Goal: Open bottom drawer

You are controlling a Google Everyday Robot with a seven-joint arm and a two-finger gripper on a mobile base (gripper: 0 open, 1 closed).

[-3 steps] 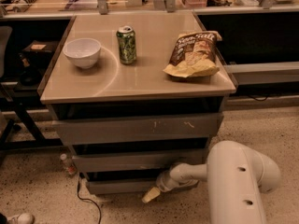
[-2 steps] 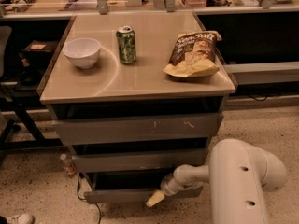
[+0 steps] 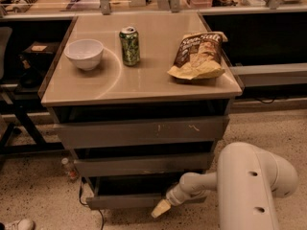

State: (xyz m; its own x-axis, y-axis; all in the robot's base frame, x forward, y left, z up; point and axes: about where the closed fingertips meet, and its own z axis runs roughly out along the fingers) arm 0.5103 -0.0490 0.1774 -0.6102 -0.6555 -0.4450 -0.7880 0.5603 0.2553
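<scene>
The cabinet has three grey drawer fronts. The bottom drawer [image 3: 125,201] is the lowest and slimmest one, plain and handleless; it stands pulled out a little, with a dark gap above its front. The gripper [image 3: 160,208] is at the end of my white arm [image 3: 249,190], low at the right part of the bottom drawer's front, its pale tip at the front's lower edge. The mid-width front [image 3: 141,164] and the widest scratched front [image 3: 139,132] sit above it.
On the cabinet top [image 3: 144,87] stand a white bowl [image 3: 84,53], a green can [image 3: 129,45] and a chip bag [image 3: 199,55]. A small bottle [image 3: 68,168] and a cable [image 3: 98,217] lie on the speckled floor at the left. A desk frame [image 3: 19,123] stands further left.
The gripper has moved slightly toward the camera, and the bottom drawer front has come out a little with it.
</scene>
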